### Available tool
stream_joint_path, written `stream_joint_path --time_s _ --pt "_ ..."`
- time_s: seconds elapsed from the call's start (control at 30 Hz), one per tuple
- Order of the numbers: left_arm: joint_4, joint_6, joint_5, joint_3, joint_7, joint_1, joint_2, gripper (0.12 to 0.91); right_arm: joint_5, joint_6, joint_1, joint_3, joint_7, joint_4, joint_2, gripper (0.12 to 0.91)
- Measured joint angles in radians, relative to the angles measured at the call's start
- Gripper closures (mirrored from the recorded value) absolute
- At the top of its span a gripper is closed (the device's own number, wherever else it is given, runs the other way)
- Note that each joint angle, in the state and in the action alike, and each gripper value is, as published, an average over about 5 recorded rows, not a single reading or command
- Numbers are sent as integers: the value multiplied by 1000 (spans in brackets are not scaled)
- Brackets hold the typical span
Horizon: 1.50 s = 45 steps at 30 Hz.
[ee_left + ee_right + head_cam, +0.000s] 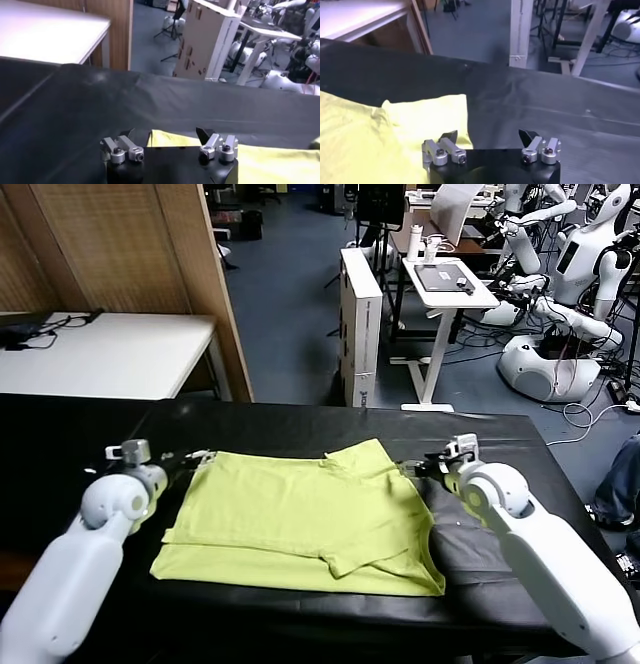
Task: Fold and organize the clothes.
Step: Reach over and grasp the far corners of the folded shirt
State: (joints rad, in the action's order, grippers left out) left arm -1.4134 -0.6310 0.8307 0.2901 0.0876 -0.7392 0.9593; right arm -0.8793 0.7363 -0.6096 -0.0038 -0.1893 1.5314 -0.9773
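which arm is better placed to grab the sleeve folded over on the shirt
Right. The open right gripper sits beside the lime yellow-green cotton T-shirt's folded-over sleeve; the open left gripper is at the opposite edge.

Head view high over the black table (pixel 300 419); 2 low wrist views along its far edge.

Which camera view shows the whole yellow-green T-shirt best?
The head view: the T-shirt lies there entire, partly folded on the black table covering. The left wrist view catches only an edge; the right wrist view shows one corner area.
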Motion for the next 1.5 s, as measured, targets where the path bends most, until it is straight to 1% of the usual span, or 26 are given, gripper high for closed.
stream_joint_path --time_s 0.1,0.37,0.43,0.5,0.63,0.7,0.73,0.77,0.83,0.87,0.9,0.97,1.0,1.03,1.1,1.2,1.4,1.5 --pt "17 0 -7 -8 0 6 9 123 4 0 9 -11 -1 -13 -14 118" --pt "46 7 -23 -12 -4 11 21 129 32 0 39 -44 19 -55 -44 119" --pt "50 7 -27 -13 -6 12 23 141 36 0 46 -52 21 -63 -48 127" --pt "53 7 -29 -14 -7 12 25 167 39 0 50 -58 22 -67 -50 164" --pt "56 7 -31 -17 -9 13 28 262 43 -1 48 -63 28 -68 -50 299" --pt "57 7 -32 -19 -12 14 29 343 46 -1 45 -63 32 -69 -48 387" --pt "58 7 -32 -20 -14 14 30 389 46 -2 45 -63 34 -70 -48 425" --pt "58 7 -32 -22 -15 15 30 454 48 -2 44 -62 36 -71 -47 481" --pt "58 8 -33 -25 -19 17 31 565 51 -2 42 -62 41 -72 -47 603" --pt "58 8 -33 -27 -20 17 31 638 53 -2 41 -61 45 -73 -47 660" --pt "58 9 -33 -28 -22 18 31 692 56 -2 40 -61 48 -73 -47 730" --pt "57 10 -32 -30 -24 19 31 783 63 -2 37 -60 55 -72 -48 818" --pt "56 11 -32 -31 -24 20 30 811 67 -2 35 -58 58 -71 -48 856" --pt "55 11 -32 -31 -25 20 30 827 71 -2 33 -56 60 -70 -49 875" --pt "51 10 -30 -30 -25 20 28 853 78 -2 27 -48 63 -66 -50 886" --pt "38 9 -23 -23 -21 16 22 871 82 -8 15 -34 72 -54 -48 885" --pt "-20 2 17 2 -5 -8 -5 878 84 -89 -16 2 105 -6 -27 885" --pt "-70 -1 37 20 0 -32 -23 878 84 -109 -39 28 120 31 -10 885"
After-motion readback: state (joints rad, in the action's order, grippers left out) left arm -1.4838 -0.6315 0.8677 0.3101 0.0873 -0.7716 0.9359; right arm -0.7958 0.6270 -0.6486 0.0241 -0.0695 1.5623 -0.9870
